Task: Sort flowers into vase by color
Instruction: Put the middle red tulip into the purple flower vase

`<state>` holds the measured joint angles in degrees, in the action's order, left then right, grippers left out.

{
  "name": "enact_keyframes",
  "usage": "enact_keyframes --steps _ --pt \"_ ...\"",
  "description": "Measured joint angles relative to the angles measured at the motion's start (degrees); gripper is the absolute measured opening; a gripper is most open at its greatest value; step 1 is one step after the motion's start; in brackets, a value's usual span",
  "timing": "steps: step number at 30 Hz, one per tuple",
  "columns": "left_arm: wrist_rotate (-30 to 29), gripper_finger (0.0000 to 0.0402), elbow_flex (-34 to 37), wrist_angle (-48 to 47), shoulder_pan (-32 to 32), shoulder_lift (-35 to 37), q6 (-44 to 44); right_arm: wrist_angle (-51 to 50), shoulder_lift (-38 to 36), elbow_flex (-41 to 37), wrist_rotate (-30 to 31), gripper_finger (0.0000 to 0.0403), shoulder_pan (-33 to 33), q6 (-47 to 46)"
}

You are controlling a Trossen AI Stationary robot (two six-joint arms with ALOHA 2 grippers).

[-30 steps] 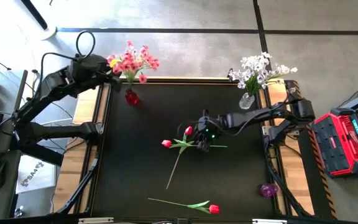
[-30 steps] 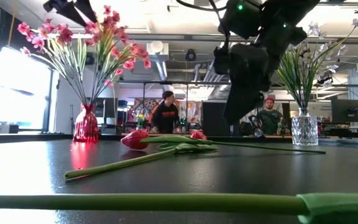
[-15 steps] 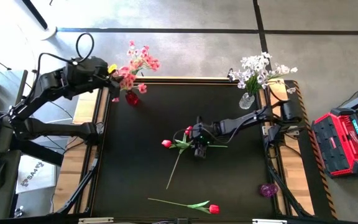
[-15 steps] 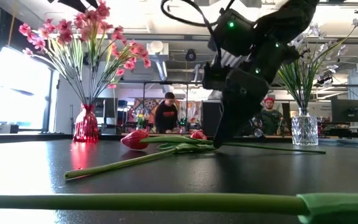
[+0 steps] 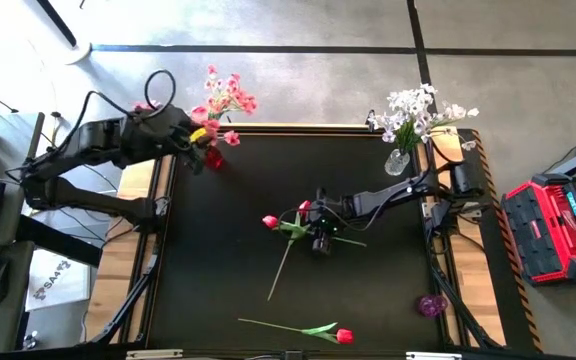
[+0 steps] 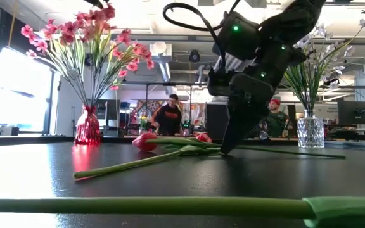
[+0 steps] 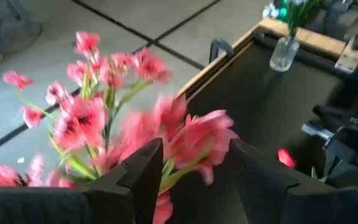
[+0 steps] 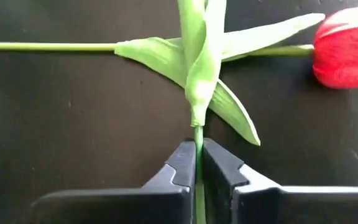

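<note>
I see right gripper clamped on thin green stem of red tulip at table centre. Left gripper at 10 o'clock, fingers apart, around pink blossom spray in red glass vase.

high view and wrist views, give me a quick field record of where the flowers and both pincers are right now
right pincer: table centre, shut on tulip stem, below the leaves
crossed tulips: two lying at table centre, stems crossing
third tulip: lying alone near front edge
left pincer: open, at the pink flowers by the red vase
white flowers: in clear vase, far right corner
purple vase: right edge, no flowers visible in it
</note>
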<state>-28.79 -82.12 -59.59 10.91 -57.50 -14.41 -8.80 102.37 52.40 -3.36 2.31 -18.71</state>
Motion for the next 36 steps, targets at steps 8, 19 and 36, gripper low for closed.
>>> enact_keyframes --steps 8,19,36 --pt "1.62 0.0157 -12.40 0.40 -3.53 0.22 0.73 2.26 -5.80 0.00 8.32 0.0002 1.41 -13.65" --pt "7.25 0.0156 -12.02 0.93 -15.37 -2.04 -3.41 6.28 -22.25 0.02 40.11 0.0001 12.31 -27.69" --pt "6.55 0.0156 -9.30 22.26 -28.42 -18.33 1.26 14.86 -30.47 0.02 64.19 0.0000 28.59 -23.17"
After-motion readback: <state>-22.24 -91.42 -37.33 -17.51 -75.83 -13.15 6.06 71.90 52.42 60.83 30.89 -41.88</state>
